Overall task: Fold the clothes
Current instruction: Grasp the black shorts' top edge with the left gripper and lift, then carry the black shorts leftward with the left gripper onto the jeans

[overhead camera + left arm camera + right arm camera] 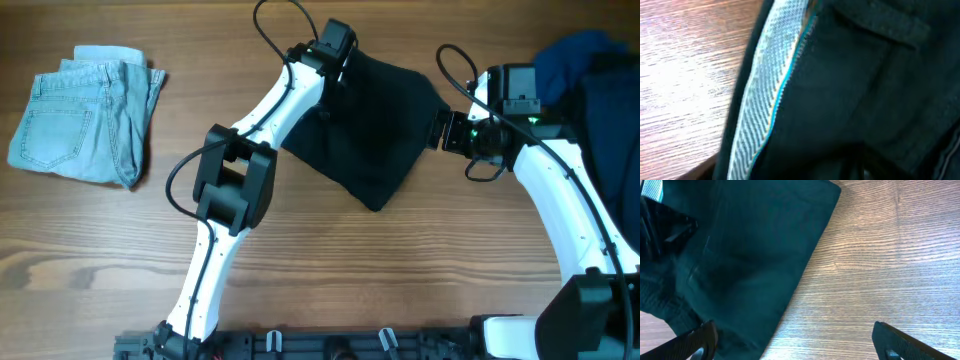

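The clothes in hand are black shorts (370, 135), spread in a loose fold at the middle back of the table. In the left wrist view their black cloth (855, 95) and pale grey waistband (767, 100) fill the picture at close range. My left gripper (338, 68) is down on the shorts' far left corner, its jaws hidden by fabric. Wide open, my right gripper (438, 130) sits at the shorts' right edge (805, 280). One of its fingers (702, 340) is over the cloth, the other (900, 342) over bare wood.
Folded light-blue denim shorts (85, 115) lie at the far left. A pile of royal-blue (580, 55) and dark navy garments (610, 110) sits at the back right, just behind my right arm.
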Robot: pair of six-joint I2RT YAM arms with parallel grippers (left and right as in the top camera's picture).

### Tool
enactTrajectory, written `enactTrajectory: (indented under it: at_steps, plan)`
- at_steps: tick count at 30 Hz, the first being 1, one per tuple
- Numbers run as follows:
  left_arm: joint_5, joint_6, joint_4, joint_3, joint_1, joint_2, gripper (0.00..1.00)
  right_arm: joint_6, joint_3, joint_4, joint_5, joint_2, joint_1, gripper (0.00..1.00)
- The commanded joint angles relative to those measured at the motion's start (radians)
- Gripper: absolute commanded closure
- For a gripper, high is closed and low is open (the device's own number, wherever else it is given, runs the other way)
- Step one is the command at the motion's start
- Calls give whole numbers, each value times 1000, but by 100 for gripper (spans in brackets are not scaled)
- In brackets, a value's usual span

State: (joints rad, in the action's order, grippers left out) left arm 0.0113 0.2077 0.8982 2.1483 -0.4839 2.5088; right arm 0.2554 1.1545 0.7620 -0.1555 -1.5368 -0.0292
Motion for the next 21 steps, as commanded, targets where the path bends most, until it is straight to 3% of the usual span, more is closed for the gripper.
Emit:
enactTrajectory:
  at_steps: [1, 3, 7, 8, 9, 21]
  plan:
    - [-21, 9, 19, -17, -3, 72, 48, -10, 4, -3, 10, 5, -1, 0]
    - [-21, 9, 21, -17, -3, 72, 55, -10, 4, -3, 10, 5, -1, 0]
    - [-21, 10, 53, -16, -3, 72, 57, -10, 4, -3, 10, 5, -1, 0]
    - [-21, 9, 56, -16, -3, 72, 71, -10, 4, -3, 10, 5, -1, 1]
    - [-21, 10, 56, -16, -3, 71, 96, -10, 4, -3, 10, 5, -1, 0]
    - [-84, 6, 57, -13, 132, -161, 96, -9, 4, -3, 10, 5, -1, 0]
